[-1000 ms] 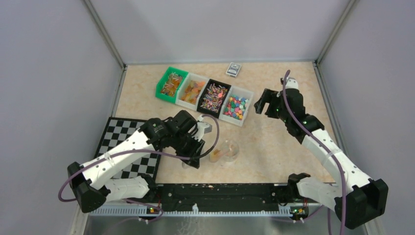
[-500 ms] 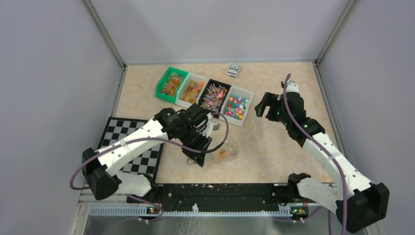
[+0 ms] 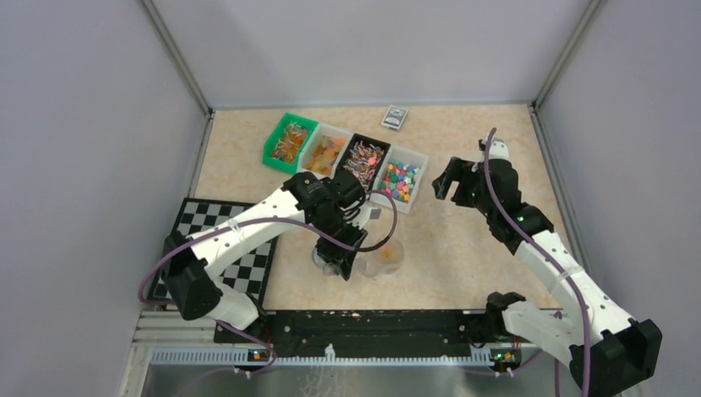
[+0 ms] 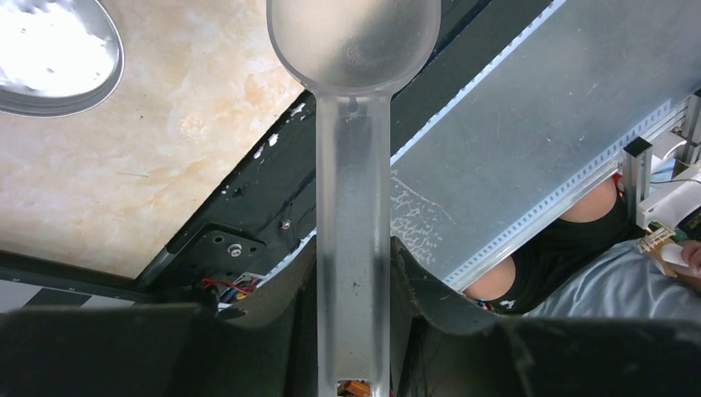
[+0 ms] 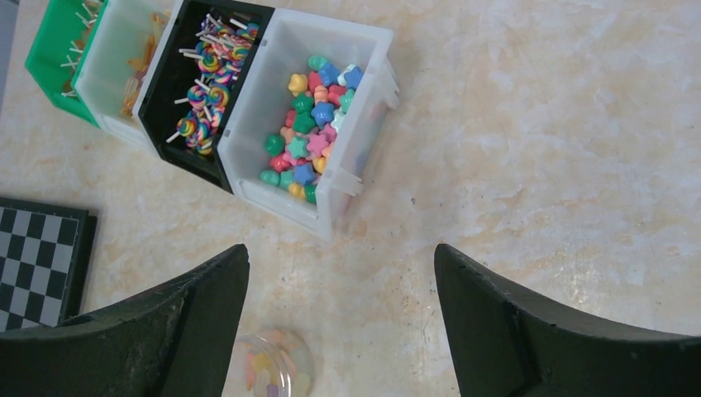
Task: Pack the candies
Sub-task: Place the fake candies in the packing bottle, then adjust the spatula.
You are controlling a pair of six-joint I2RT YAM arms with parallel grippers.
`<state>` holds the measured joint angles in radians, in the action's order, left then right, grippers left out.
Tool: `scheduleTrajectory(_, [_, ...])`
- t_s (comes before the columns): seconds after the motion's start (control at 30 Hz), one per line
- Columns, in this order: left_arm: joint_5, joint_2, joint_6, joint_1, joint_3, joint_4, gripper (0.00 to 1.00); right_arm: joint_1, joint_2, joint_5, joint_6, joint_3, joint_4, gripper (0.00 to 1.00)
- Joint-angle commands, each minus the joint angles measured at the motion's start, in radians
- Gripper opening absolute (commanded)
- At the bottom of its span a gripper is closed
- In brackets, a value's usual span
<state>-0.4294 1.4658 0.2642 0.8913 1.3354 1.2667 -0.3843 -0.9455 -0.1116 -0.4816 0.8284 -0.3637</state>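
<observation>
My left gripper [image 4: 354, 248] is shut on the handle of a translucent plastic spoon [image 4: 354, 157]. The spoon's bowl [image 4: 354, 37] looks empty and points over the table's near edge. In the top view the left gripper [image 3: 343, 252] hangs just left of a small clear cup [image 3: 385, 258] that holds a few candies [image 5: 263, 368]. More candies fill four bins: star and heart shapes [image 5: 312, 124], swirl lollipops [image 5: 207, 70], orange pieces [image 3: 326, 152], and mixed sticks [image 3: 288, 141]. My right gripper [image 5: 339, 256] is open and empty above bare table, right of the bins [image 3: 446, 178].
A round silver lid [image 4: 50, 58] lies on the table by the left gripper. A checkerboard [image 3: 211, 240] lies at the left. A small grey packet [image 3: 394, 117] sits at the back. The black base rail [image 3: 372, 327] runs along the near edge.
My left gripper has turned a little but barely moved from its place, still holding the spoon. My right gripper has barely moved.
</observation>
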Motion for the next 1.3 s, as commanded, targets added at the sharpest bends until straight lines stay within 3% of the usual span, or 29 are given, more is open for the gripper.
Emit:
scheduleTrajectory(0.0, [0.030,0.021,0.001,0.005,0.076,0.063,0.00,-0.008,0.027,-0.007,0.006,-0.008,0.025,0.81])
scheduleTrajectory(0.2, [0.048,0.051,0.010,0.005,0.128,0.107,0.00,-0.007,0.032,0.004,0.001,-0.003,0.019,0.81])
scheduleTrajectory(0.43, [0.058,-0.005,0.012,0.005,0.155,0.019,0.00,-0.007,0.028,0.027,-0.014,-0.029,0.054,0.81])
scheduleTrajectory(0.53, [0.126,-0.028,0.022,0.003,0.179,-0.012,0.00,-0.008,0.018,0.037,-0.026,-0.032,0.057,0.81])
scheduleTrajectory(0.77, [0.436,-0.054,0.032,-0.019,0.226,-0.033,0.00,-0.006,0.008,0.065,-0.040,-0.052,0.098,0.81])
scheduleTrajectory(0.9, [0.502,-0.074,-0.023,-0.109,0.219,-0.092,0.00,-0.009,-0.020,0.049,-0.082,-0.072,0.134,0.80])
scheduleTrajectory(1.03, [0.520,-0.056,-0.108,-0.274,0.227,-0.143,0.00,-0.008,-0.087,0.081,-0.130,-0.060,0.169,0.76])
scheduleTrajectory(1.27, [0.528,0.003,-0.235,-0.498,0.218,-0.235,0.00,-0.007,-0.193,0.107,-0.098,-0.017,0.187,0.73])
